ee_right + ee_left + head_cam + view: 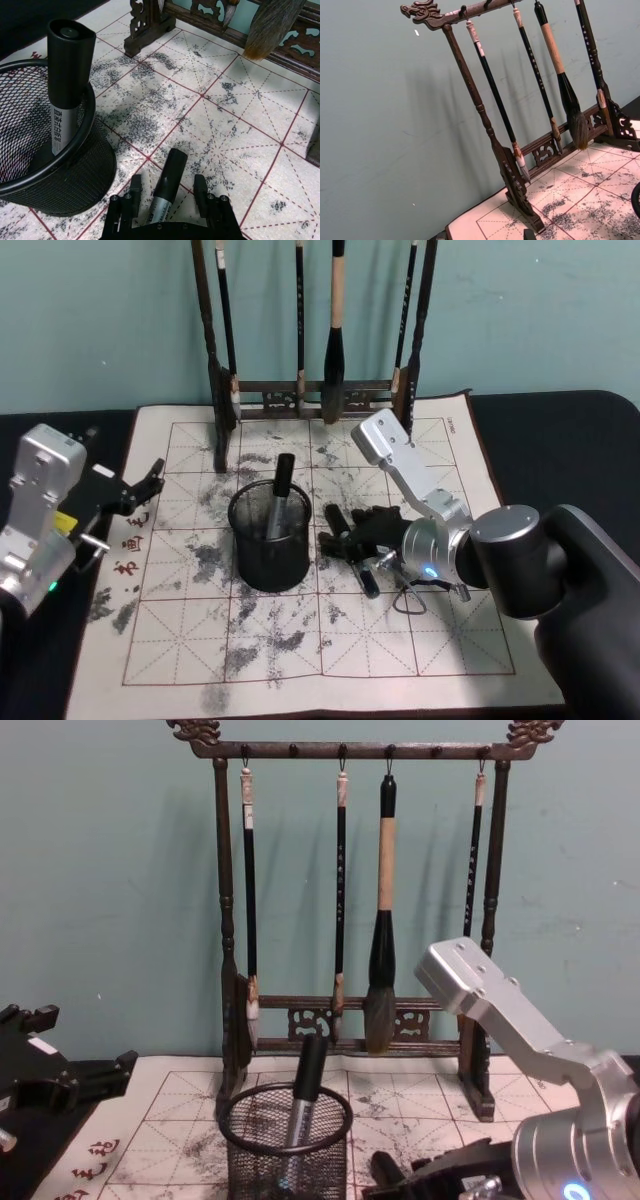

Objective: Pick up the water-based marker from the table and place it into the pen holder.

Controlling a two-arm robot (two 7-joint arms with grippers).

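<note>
Straddling the marker [169, 170] on the table [240, 125], the right hand [167, 192] is spread open.

Tally: we count two markers, one marker [70, 50] in the holder [80, 185] and one marker [169, 175] on the mat [225, 125]. We log one holder, one mat, one table [560, 430], one rack [224, 920]. Brushes [248, 870] [341, 890] [382, 920] [474, 850] on it: four. Grippers: two, left gripper [155, 478] and right gripper [167, 186].

A: Is the whole water-based marker [172, 165] beside the pen holder [75, 185] visible?
B: No. Its rear end is hidden under the right gripper [167, 182], and one side of the pen holder is cut off at the view's edge.
</note>
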